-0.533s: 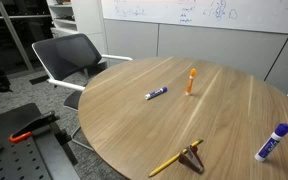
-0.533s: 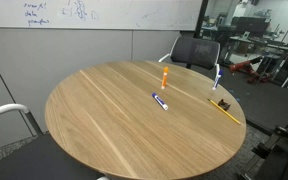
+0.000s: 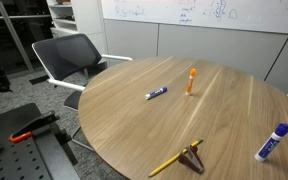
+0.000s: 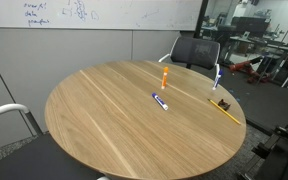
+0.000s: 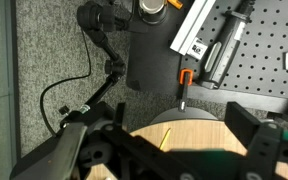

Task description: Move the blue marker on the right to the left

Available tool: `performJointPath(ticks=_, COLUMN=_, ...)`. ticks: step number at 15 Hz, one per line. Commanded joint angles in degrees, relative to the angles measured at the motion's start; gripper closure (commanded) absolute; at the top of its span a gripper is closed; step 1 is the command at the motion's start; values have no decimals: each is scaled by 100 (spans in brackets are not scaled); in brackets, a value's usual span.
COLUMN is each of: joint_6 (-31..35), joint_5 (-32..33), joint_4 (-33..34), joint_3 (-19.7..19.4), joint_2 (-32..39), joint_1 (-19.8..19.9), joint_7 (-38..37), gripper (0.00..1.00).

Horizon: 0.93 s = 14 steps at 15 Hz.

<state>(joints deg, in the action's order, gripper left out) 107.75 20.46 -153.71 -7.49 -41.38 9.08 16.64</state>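
The blue marker (image 3: 273, 142), stubby with a white barrel and blue cap, stands near the table's edge in both exterior views (image 4: 217, 77). A slimmer, mostly blue marker (image 3: 156, 93) lies near the table's middle, also shown in an exterior view (image 4: 160, 101). An orange marker (image 3: 190, 80) stands beside it (image 4: 165, 77). My gripper (image 5: 169, 150) shows only in the wrist view, open and empty, high above the round wooden table's edge (image 5: 184, 122). No marker appears in the wrist view.
A yellow pencil with a brown holder (image 3: 181, 159) lies at the table edge, also in the wrist view (image 5: 166, 135). A black office chair (image 3: 69, 55) stands beside the table. A black perforated board with an orange clamp (image 3: 22, 135) sits nearby.
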Motion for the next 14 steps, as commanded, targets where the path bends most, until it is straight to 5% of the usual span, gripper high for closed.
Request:
performJointPath(ticks=1, joint_6=-32, joint_5=47, joint_4=12, joint_3=-77, joint_2=-6, joint_1=-93, joint_7=-47, gripper=0)
performJointPath(ticks=7, joint_6=24, joint_5=31, joint_4=45, joint_3=-80, joint_2=65, joint_1=-112, joint_7=-57, gripper=0)
performJointPath(ticks=14, joint_6=1280, joint_5=-288, joint_4=924, joint_3=-45, joint_2=1854, joint_1=-304, joint_7=-484, gripper=0)
